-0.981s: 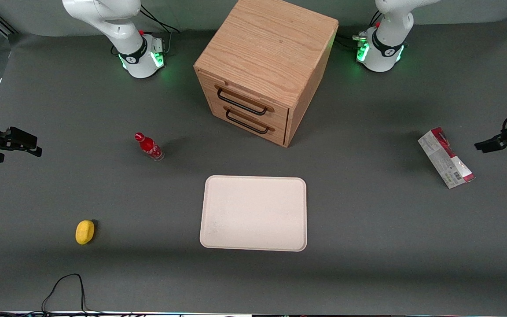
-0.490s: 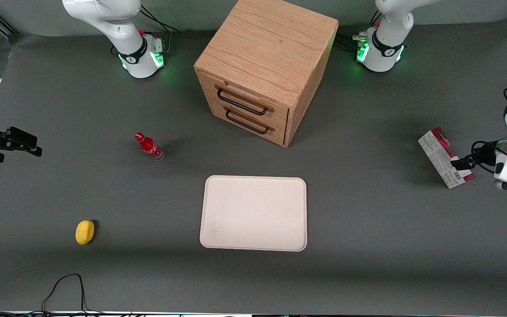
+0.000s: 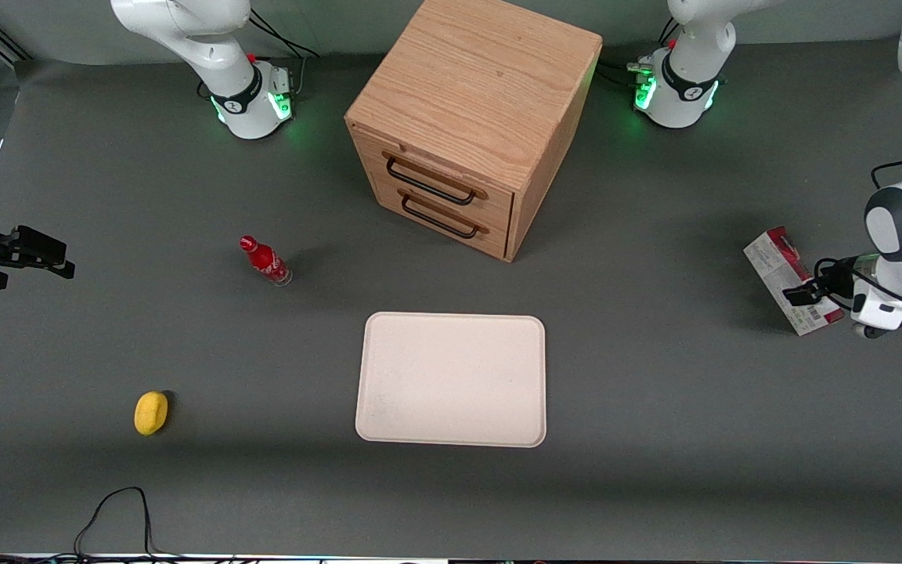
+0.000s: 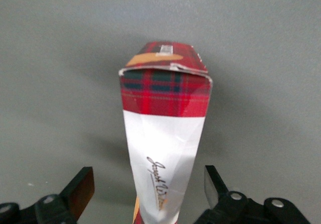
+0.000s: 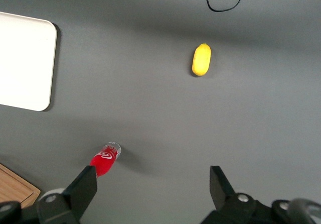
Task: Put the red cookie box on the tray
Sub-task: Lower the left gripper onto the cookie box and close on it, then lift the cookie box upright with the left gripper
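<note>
- The gripper (image 4: 145,189) of the working arm has its two fingers (image 4: 80,189) spread wide, one to each side of the red cookie box (image 4: 163,133); there is grey table between each fingertip and the carton, so nothing is held.
- From the front view the gripper (image 3: 799,296) sits over the box's (image 3: 780,266) nearer half, at the working arm's end of the table.
- One red cookie box: it stands on its narrow side on the table (image 3: 654,376), slanted, its tartan end farther from the front camera and its barcode end nearer.
- Seen from the wrist, the carton has a red tartan band at its end flap, then a white panel with a dark script signature.
- One tray (image 3: 451,380): cream-beige, bare, lying near the middle of the table, well apart from the box and nearer the front camera than the cabinet.
- One wooden cabinet (image 3: 474,117) with two drawers, each with a dark handle, standing between the two arm bases.
- One small red bottle (image 3: 265,261), upright, toward the parked arm's end and apart from the tray.
- One yellow lemon-like object (image 3: 151,412), nearer the front camera than the bottle, also toward the parked arm's end.
- One black cable (image 3: 118,509) loops at the table edge nearest the front camera.
</note>
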